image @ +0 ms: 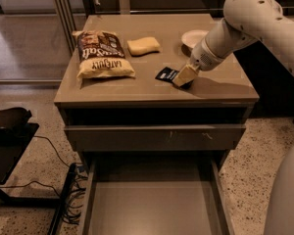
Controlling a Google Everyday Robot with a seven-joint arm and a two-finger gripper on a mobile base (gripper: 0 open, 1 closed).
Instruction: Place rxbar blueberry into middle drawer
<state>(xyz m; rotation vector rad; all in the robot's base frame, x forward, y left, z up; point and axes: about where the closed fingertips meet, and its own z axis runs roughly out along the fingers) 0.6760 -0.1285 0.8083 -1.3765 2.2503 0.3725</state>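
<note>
The rxbar blueberry [165, 74], a small dark wrapper with white text, lies flat on the cabinet top [152, 94], right of centre. My gripper [184, 76] is down on the bar's right end and hides that end. The white arm reaches in from the upper right. The middle drawer [95, 199] is pulled out at the bottom of the camera view, below the cabinet front, with a bare grey-brown floor.
A big brown-and-cream chip bag [101, 54] lies at the left of the top. A yellow sponge [143, 46] lies behind the bar, and a white dish [193, 37] sits at the back right. The closed upper drawer front [157, 137] has pale scuffs. Cables [68, 199] lie on the floor at left.
</note>
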